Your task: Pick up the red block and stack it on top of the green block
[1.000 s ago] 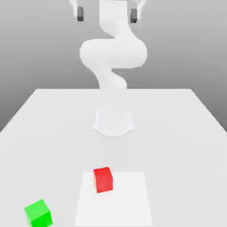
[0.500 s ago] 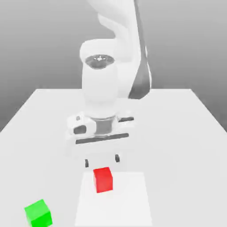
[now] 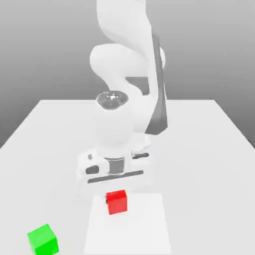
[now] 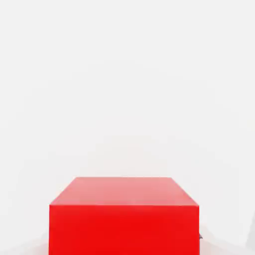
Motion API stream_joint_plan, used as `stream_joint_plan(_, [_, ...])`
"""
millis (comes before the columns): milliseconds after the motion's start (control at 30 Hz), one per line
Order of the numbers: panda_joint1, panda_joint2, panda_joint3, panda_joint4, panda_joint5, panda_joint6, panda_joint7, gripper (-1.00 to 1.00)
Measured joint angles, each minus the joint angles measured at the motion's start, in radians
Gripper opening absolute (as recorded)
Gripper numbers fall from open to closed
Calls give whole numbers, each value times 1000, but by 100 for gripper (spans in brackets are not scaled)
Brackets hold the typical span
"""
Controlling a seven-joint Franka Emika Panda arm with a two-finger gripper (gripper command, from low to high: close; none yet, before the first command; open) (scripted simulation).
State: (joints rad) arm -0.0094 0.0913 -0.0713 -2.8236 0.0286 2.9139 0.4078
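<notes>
Exterior view: my arm bends down over the white tabletop (image 3: 45, 144), and my tool (image 3: 116, 195) sits low at the red block (image 3: 117, 201), the hand's pale body just above the block's top edge. The red block rests on a slightly brighter rectangular patch (image 3: 144, 224) of the tabletop. The green block (image 3: 43, 239) stands well apart from it, nearer the camera and toward the exterior view's left, off the patch and clear of my arm.

Hand view: the red block (image 4: 123, 219) appears very close, its top face and one side face plainly lit, with bare white surface beyond it. The green block falls outside this picture, so the spacing between the two cubes is read from the exterior view.

Tool state: my fingers are drawn in to about the block's width and the red block lies between them, so I take it as gripped; the contact faces themselves are hidden by the hand and the block. The block's underside appears to be on the tabletop.
</notes>
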Motion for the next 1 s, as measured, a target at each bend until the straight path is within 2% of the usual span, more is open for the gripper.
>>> stream_joint_plan(100, [-4, -100, -5, -11, -30, -89, 28, -100])
stream_joint_plan(167, [-5, -103, -21, 22, -34, -125, 93, -100])
stream_joint_plan(733, [-115, 102, -164, 447, 55, -350, 760, -100])
stream_joint_plan(900, [-148, 253, -143, 491, 130, -249, 769, -100])
stream_joint_plan(933, [-152, 272, -137, 493, 139, -232, 764, 100])
stream_joint_plan(1000, [-152, 272, -137, 493, 139, -232, 764, 100])
